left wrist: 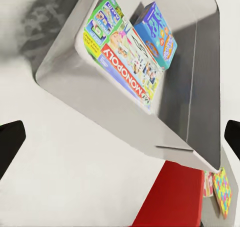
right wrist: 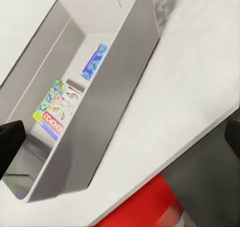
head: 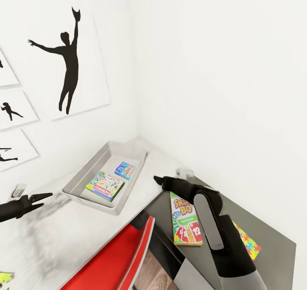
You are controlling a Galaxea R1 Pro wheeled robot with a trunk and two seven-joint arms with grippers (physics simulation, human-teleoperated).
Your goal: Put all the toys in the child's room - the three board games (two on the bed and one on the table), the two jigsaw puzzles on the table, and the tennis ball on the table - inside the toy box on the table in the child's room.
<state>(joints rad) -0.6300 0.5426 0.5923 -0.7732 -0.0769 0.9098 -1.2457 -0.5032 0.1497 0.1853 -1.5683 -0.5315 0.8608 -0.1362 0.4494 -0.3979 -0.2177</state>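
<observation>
**Toy box partly filled — more toys waiting**

The toy box (head: 85, 177) already holds the Monopoly game (head: 106, 187) and a blue box (head: 125, 169). Both lie ahead of the right claw (head: 157, 179), whose fingers are spread and empty. Below it, the Skip-Bo game (head: 184, 224) and a jigsaw puzzle (head: 248, 244) remain out — the left claw (head: 42, 198) is open too.
</observation>
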